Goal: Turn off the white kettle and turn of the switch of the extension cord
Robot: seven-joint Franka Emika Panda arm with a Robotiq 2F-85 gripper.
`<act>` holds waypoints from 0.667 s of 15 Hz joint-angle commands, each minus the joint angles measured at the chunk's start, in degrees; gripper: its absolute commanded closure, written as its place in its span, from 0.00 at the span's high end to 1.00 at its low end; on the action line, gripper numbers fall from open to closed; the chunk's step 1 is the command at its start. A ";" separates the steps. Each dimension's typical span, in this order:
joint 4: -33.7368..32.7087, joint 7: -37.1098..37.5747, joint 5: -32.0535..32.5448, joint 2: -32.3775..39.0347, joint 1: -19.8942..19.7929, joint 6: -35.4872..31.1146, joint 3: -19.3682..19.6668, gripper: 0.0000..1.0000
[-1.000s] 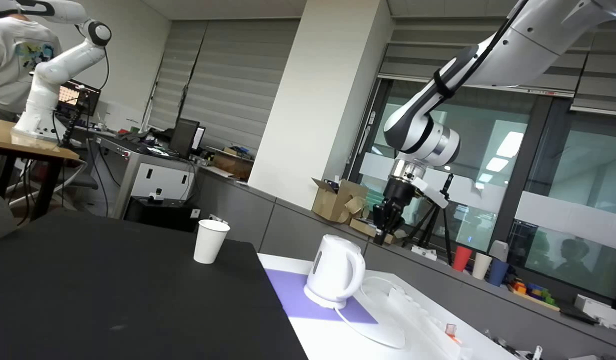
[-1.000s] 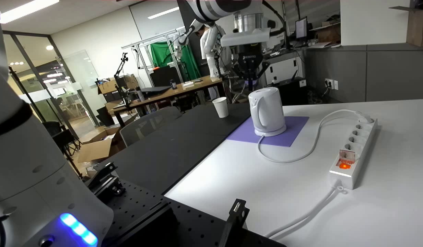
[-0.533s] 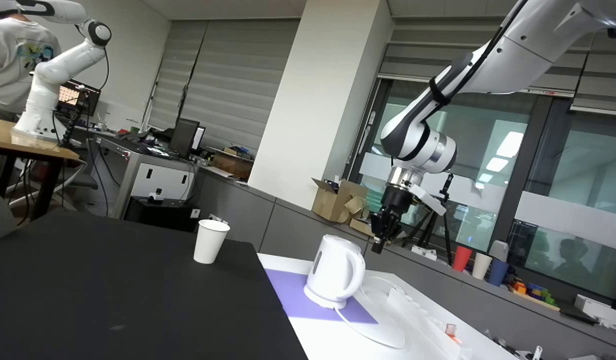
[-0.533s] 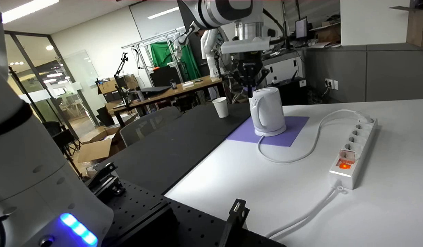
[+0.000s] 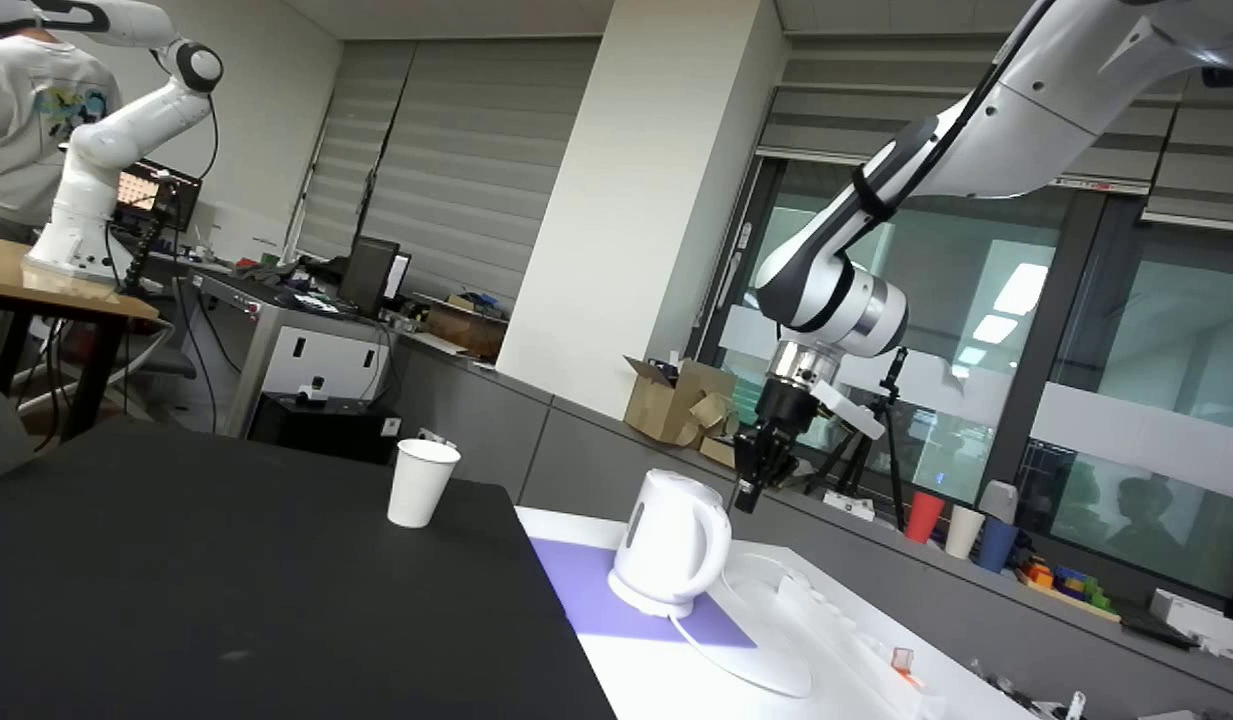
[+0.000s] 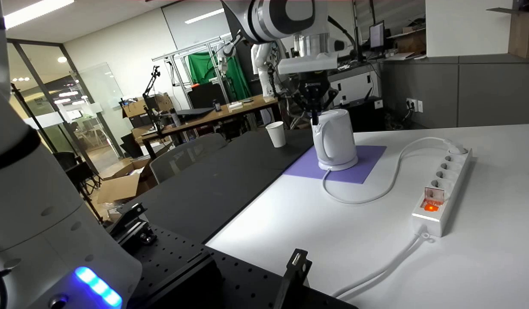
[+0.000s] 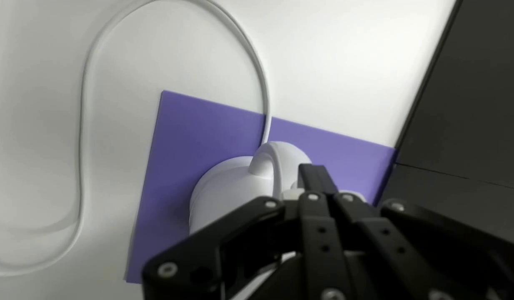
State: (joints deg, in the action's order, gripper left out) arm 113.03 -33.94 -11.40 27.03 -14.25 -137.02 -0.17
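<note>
The white kettle (image 5: 666, 545) stands upright on a purple mat (image 6: 367, 161) in both exterior views (image 6: 340, 139). Its body and looped handle show partly in the wrist view (image 7: 227, 191). My gripper (image 5: 744, 497) is shut and empty, its fingertips together and pointing down. In an exterior view the gripper (image 6: 315, 120) overlaps the top of the kettle's handle side; I cannot tell whether it touches. In the wrist view the gripper (image 7: 318, 177) hides part of the handle. The white extension cord (image 6: 457, 180) lies on the white table, its orange switch (image 6: 430, 207) lit under a raised clear cover.
A white paper cup (image 6: 276, 134) stands on the black table (image 6: 247, 171) beside the white table (image 6: 290, 223). The kettle's cable (image 6: 395, 176) curves across the white table to the extension cord. Another white cable (image 6: 378, 272) runs from its near end.
My gripper has moved down, closer to the level of the kettle's top, and slightly left in an exterior view. It stays shut. The kettle and extension cord have not moved.
</note>
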 commanded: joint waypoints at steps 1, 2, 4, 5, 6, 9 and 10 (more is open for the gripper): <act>0.87 1.59 -0.17 -0.01 -0.23 -1.98 -0.67 0.00; 0.95 1.72 -0.05 0.13 -0.18 -2.07 -0.73 0.00; 1.07 1.85 0.06 0.42 -0.16 -2.49 -0.88 0.00; 1.10 1.87 0.08 0.54 -0.16 -2.59 -0.96 0.00; 1.14 1.86 0.05 0.67 -0.18 -2.70 -1.07 0.00; 1.26 1.88 -0.02 1.08 -0.24 -3.74 -1.35 0.00; 1.34 1.90 0.01 1.17 -0.26 -4.10 -1.41 0.00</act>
State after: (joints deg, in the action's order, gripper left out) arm 113.96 -33.84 -11.41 28.33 -14.25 -139.95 -1.12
